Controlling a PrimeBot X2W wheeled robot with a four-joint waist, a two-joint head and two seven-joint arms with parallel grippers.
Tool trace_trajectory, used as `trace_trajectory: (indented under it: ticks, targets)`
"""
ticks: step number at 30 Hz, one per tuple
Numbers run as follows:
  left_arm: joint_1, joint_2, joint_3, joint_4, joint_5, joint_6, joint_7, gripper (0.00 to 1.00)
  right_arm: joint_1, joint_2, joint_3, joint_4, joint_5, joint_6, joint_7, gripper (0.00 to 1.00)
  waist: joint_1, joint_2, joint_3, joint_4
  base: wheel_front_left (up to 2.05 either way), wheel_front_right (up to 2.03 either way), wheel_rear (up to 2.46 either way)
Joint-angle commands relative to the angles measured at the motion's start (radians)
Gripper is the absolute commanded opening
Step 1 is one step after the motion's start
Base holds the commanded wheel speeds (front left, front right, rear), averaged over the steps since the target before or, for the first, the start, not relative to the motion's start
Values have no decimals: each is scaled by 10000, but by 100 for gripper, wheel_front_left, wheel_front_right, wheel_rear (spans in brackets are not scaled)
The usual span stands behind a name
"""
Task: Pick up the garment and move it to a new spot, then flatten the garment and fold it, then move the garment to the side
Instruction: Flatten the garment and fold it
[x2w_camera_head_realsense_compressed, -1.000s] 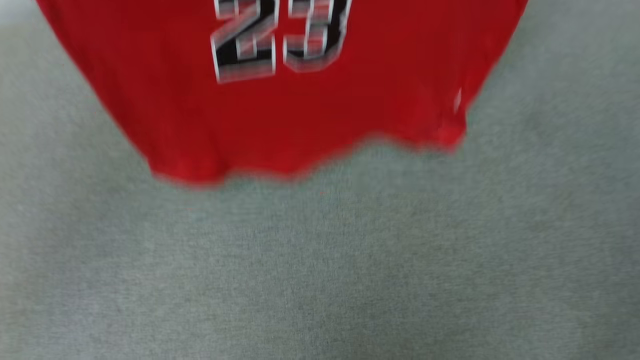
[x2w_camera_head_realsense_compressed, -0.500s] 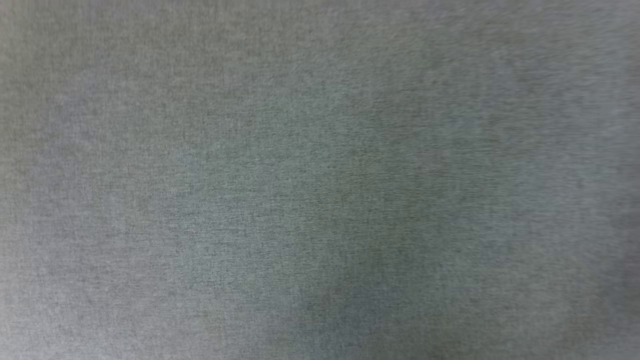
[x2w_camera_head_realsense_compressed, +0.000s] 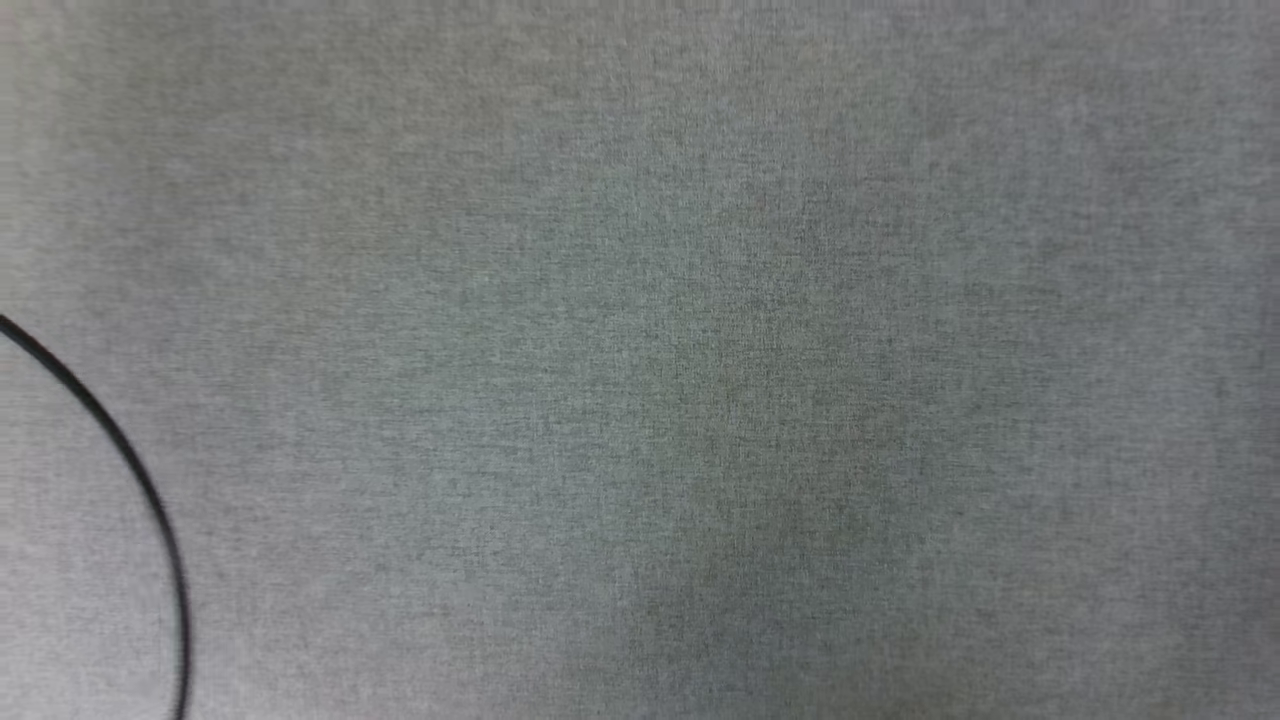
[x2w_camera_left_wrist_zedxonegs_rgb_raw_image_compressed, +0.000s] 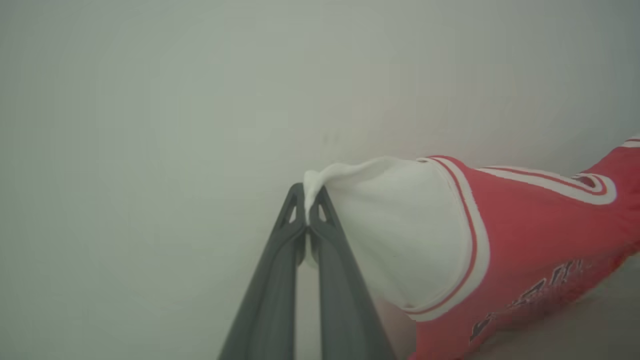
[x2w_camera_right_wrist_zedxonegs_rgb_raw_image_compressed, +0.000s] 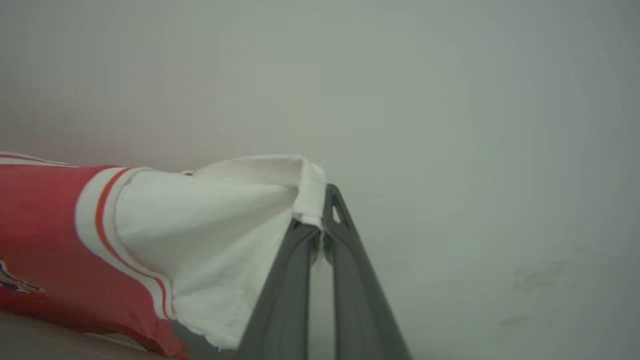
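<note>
So the garment (x2w_camera_left_wrist_zedxonegs_rgb_raw_image_compressed: 525, 235) is strung out sleeve-to-sleeve (long axis crosswise), one white cuff pinched tight by the left fingers (x2w_camera_left_wrist_zedxonegs_rgb_raw_image_compressed: 275, 280), the other by the right fingers (x2w_camera_right_wrist_zedxonegs_rgb_raw_image_compressed: 350, 280).

Red jersey (x2w_camera_left_wrist_zedxonegs_rgb_raw_image_compressed: 525, 235), white sleeves, stretched taut

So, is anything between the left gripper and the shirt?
Nothing: in the left wrist view the left gripper pinches the shirt directly, by its white sleeve.

Red garment (x2w_camera_left_wrist_zedxonegs_rgb_raw_image_compressed: 525, 225) — white sleeves, white-red striped trim, lettering seemingly black; mottled grey surface (x2w_camera_head_realsense_compressed: 700, 300).
</note>
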Motion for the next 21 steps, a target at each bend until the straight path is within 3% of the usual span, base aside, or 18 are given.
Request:
trace_trajectory:
  ticks: [1, 7, 11, 15, 21]
  targets:
    - [693, -89, -2, -131, -48, -15, -64, 0, 560, -60, 112, 149, 222, -14, -146, 0, -2, 0, -329, 25, 0, 0, 0]
    - [3975, -506, 464, -1061, -139, -42, -73, 0, 2869, -246, 754, 179, 1643, -12, -492, 0, -2, 0, -1535, 69, 0, 0, 0]
    - [6273, -536, 480, -1626, -36, -47, -77, 0, 4801, -696, 1984, -514, 3154, -14, -230, 0, -2, 0, -2422, -12, 0, 0, 0]
    - [8335, -148, 275, -1980, -98, -50, -76, 0, 6794, -1620, 3177, -1619, 4412, -14, 234, 0, -2, 0, -3158, -104, 0, 0, 0]
    - [10805, 489, -18, -2495, -454, -50, -3, 0, 9293, -2783, 3999, -2966, 5769, -14, 632, 0, -2, 0, -4098, -204, 0, 0, 0]
